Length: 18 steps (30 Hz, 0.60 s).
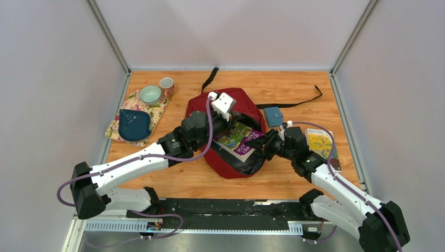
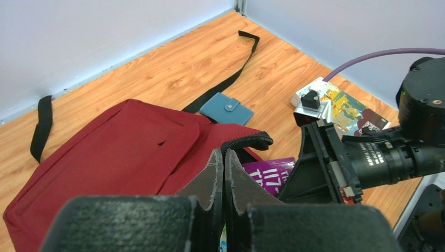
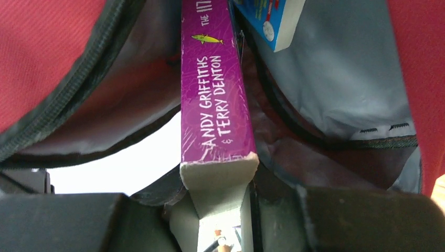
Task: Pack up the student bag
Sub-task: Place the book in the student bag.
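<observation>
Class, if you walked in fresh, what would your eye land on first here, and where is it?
The dark red student bag lies open at the centre of the wooden table. The right gripper holds a purple book in the opening, while the left gripper pinches the bag's black zipper edge.

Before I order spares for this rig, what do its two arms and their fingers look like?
Both the left arm and right arm have white tubular links, bulky black joint housings, and a purple cable running alongside. The left fingers are flat, dark grey, with rough textured faces. The left wrist carries a white boxy camera housing.
</observation>
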Motion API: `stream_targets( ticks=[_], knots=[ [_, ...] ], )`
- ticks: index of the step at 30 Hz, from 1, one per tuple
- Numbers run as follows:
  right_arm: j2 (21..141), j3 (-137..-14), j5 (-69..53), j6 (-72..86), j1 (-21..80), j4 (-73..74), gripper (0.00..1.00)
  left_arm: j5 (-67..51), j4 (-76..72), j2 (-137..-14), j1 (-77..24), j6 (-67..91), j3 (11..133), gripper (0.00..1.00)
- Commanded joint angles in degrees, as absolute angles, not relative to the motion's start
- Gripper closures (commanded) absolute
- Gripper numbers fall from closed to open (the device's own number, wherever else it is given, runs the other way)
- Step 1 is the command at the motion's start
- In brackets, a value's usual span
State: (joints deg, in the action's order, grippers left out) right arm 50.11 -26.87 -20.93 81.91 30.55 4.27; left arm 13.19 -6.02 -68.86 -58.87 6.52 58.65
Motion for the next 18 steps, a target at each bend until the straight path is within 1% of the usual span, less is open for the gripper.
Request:
stream_targets(
  ticks=[1, 5, 9, 11, 13, 18],
  knots=[
    [52.11, -28.21, -18.63, 85.78, 30.24, -7.29, 1.0, 11.87, -10.99, -66.62, -59.41, 6.68, 60.73, 1.0],
    [54.57, -29.53, -13.72, 86.39, 31.46, -7.03, 1.0, 11.43, -10.99, -66.97, -59.5, 8.17, 60.64, 1.0],
    [58.61, -29.0, -7.58, 87.72, 33.3, -12.38, 1.0, 10.29, -10.9, -68.03, -59.85, 9.32, 61.17, 1.0],
    [62.12, -29.44, -6.51, 87.54, 33.49, -12.92, 1.0, 9.32, -10.99, -68.29, -59.94, 8.97, 61.17, 1.0],
    [65.37, -28.74, -6.42, 89.2, 33.66, -18.61, 1.0, 8.7, -10.46, -68.29, -60.03, 8.79, 61.35, 1.0],
    [71.53, -32.07, -3.09, 89.03, 35.68, -20.47, 1.0, 7.38, -9.23, -68.03, -60.03, 8.96, 61.44, 1.0]
  ],
)
